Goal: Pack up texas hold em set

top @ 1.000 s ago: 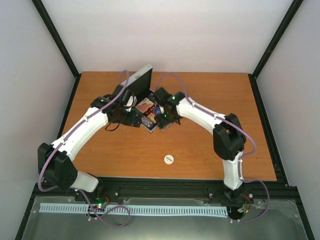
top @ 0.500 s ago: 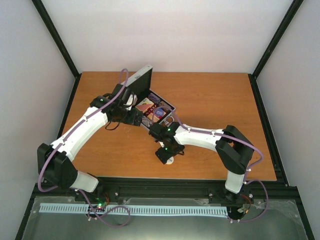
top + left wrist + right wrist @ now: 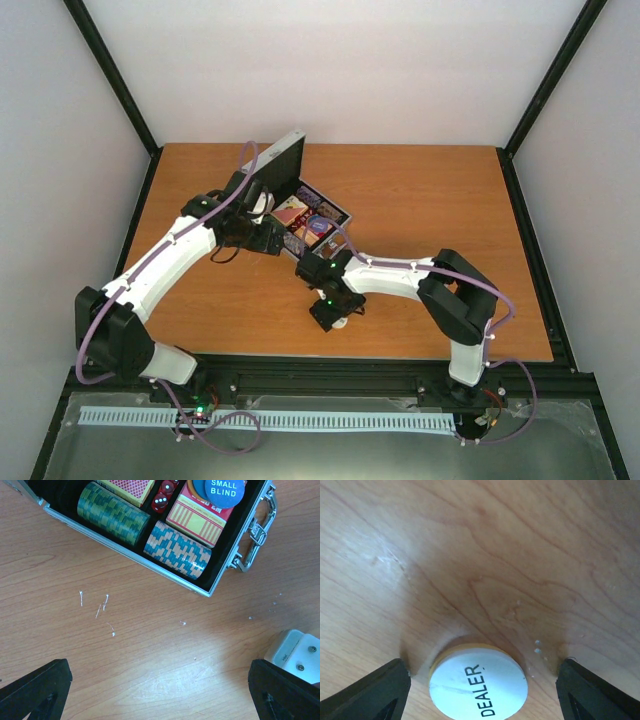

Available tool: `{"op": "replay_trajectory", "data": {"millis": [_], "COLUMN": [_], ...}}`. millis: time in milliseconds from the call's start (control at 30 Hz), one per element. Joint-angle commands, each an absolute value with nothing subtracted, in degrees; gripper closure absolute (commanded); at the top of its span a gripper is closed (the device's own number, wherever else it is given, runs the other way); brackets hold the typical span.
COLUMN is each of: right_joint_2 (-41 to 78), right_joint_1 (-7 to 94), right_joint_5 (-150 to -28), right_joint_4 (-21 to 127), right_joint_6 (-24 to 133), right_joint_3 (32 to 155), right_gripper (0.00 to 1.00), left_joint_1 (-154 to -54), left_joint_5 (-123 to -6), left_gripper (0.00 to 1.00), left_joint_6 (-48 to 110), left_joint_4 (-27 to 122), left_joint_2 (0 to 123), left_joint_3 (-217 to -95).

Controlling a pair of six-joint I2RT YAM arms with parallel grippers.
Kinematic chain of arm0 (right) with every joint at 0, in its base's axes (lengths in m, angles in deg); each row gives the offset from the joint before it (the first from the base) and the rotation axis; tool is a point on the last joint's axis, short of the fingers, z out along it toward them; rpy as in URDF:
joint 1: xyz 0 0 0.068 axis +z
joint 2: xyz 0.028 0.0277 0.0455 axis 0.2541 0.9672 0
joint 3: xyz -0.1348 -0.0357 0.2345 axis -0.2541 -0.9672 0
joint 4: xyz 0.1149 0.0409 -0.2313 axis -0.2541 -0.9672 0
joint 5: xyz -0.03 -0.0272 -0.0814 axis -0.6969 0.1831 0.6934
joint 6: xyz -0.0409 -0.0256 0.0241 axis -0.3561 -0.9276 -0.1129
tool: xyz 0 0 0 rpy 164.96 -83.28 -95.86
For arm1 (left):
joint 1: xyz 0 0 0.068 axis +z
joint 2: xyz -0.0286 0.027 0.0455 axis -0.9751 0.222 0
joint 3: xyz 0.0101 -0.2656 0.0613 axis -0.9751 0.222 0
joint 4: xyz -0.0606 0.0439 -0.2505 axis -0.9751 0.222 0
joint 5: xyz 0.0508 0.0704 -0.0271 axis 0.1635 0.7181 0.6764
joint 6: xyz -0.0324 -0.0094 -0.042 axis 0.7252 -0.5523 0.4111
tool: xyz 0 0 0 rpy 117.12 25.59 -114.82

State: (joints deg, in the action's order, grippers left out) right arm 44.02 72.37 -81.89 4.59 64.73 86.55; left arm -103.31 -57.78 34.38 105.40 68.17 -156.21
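Note:
The silver case (image 3: pixel 342 213) of the texas hold em set lies open at the table's back middle, its lid (image 3: pixel 278 165) raised. In the left wrist view its black tray (image 3: pixel 125 550) holds a green chip stack (image 3: pixel 112 514), a blue-tan chip stack (image 3: pixel 177 550), red dice (image 3: pixel 161 500), a red-orange card deck (image 3: pixel 202 517) and a blue "SMALL BLIND" disc (image 3: pixel 223 490). My left gripper (image 3: pixel 160 690) hangs open over bare wood beside the case. A white "DEALER" disc (image 3: pixel 478 685) lies flat on the table. My right gripper (image 3: pixel 482 680) straddles it, open, with a gap on each side.
The case handle (image 3: pixel 257 535) sticks out toward the right arm. A white part of an arm (image 3: pixel 295 650) shows at the left wrist view's lower right. The black frame rail (image 3: pixel 330 365) runs along the table's near edge, close to my right gripper (image 3: pixel 333 316).
My right arm has swung from the case down to the near middle of the table and lowered over the white disc, jaws narrowing a little. The left arm has stayed put.

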Motion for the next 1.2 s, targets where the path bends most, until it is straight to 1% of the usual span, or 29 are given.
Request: {"op": "replay_trajectory", "data": {"millis": [0, 167, 267, 467, 633, 700, 767, 1000, 1167], "right_joint_2": [44.83, 44.98, 45.82, 45.94, 45.49, 45.22, 44.89, 44.13, 44.91], "right_joint_1": [72.99, 72.95, 72.99, 72.99, 72.97, 72.99, 72.99, 72.30, 69.84], "right_joint_5": [-82.53, -83.13, -82.42, -82.58, -81.81, -81.35, -80.55, -77.47, -77.10], "right_joint_4": [5.64, 7.23, 7.33, 6.61, 5.29, 4.46, 3.33, 0.25, -0.45], "right_joint_6": [65.41, 65.87, 65.60, 65.84, 65.99, 66.04, 66.01, 65.05, 63.53], "right_joint_3": [84.73, 82.61, 82.39, 83.18, 84.46, 85.57, 86.97, 92.27, 95.43], "right_gripper": [0.21, 0.23, 0.27, 0.46, 0.52, 0.53, 0.56, 0.57, 0.57], "left_joint_1": [-102.84, -102.84, -102.84, -102.84, -102.84, -102.84, -102.84, -102.85, -102.84], "left_joint_5": [-57.48, -56.97, -57.04, -56.78, -56.50, -56.30, -56.17, -56.04, -55.90], "left_gripper": [0.00, 0.00, 0.00, 0.00, 0.00, 0.00, 0.00, 0.00, 0.00], "left_joint_6": [33.77, 33.19, 32.99, 32.45, 32.17, 32.18, 32.07, 32.40, 32.74], "left_joint_4": [105.13, 105.11, 105.10, 105.11, 105.12, 105.10, 105.09, 105.01, 104.99], "left_joint_2": [67.09, 67.91, 68.19, 68.71, 68.77, 68.68, 68.58, 67.98, 67.71], "left_joint_3": [-156.48, -156.58, -156.58, -156.54, -156.42, -156.41, -156.34, -156.06, -155.81]}}
